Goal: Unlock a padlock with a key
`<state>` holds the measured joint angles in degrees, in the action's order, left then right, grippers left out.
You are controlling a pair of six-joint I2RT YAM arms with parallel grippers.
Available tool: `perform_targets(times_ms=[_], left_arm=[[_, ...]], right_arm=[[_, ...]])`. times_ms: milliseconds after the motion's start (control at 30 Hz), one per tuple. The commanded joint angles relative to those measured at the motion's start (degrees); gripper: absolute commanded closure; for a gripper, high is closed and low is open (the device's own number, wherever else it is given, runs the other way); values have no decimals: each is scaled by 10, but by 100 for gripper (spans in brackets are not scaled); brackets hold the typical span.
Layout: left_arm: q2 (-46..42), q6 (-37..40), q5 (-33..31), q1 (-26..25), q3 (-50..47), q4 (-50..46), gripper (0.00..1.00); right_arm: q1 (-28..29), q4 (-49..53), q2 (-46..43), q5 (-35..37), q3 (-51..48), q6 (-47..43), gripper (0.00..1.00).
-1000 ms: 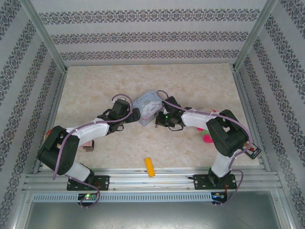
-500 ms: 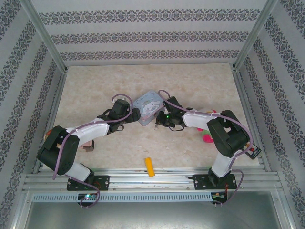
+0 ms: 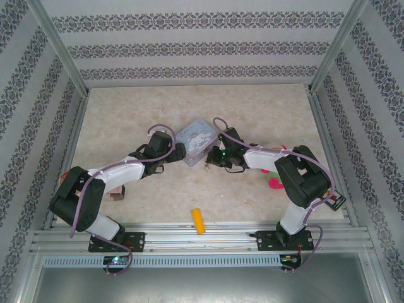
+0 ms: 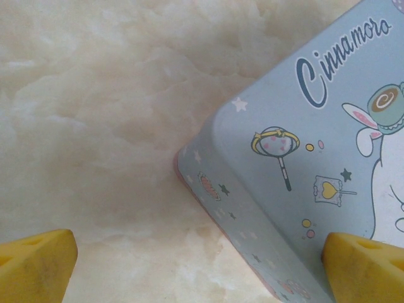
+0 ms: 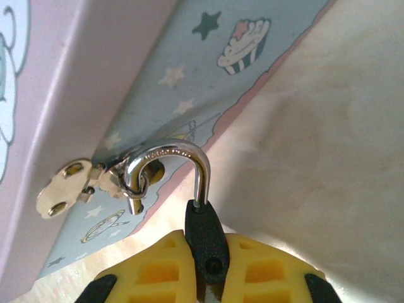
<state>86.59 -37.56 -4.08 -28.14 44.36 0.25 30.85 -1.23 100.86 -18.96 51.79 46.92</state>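
Note:
The padlock (image 5: 203,243) has a small black body, and my right gripper (image 5: 203,259) is shut on it between its yellow fingers (image 5: 148,271). Its silvery shackle (image 5: 173,151) stands open. One leg sits in the body, and the free end is hooked through the ring of the metal hasp (image 5: 69,186) on the pale blue cartoon tin (image 3: 196,140). The key is hidden. My left gripper (image 4: 202,271) is open, its yellow fingertips (image 4: 35,265) set wide either side of a corner of the tin (image 4: 303,158). From above, the left gripper (image 3: 178,152) and right gripper (image 3: 209,160) flank the tin.
An orange-yellow cylinder (image 3: 199,221) lies near the front rail. A pink and green toy (image 3: 276,182) sits beside the right arm, and a small wooden block (image 3: 115,196) beside the left arm. Patterned walls enclose the marbled table (image 3: 126,120).
The right wrist has shifted slightly toward the far side, next to the tin. The left arm has not moved.

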Motion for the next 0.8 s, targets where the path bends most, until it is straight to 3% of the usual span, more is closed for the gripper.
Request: perform_targets(times_ms=[0,767], left_arm=[[3,3,2,-7,-1,-18,1],[10,0,3,-6,2,-20,1]], right_arm=[[-6,-47,-15,-20,-5,9,100],[-6,-58,-15,-25,-7,14,100]])
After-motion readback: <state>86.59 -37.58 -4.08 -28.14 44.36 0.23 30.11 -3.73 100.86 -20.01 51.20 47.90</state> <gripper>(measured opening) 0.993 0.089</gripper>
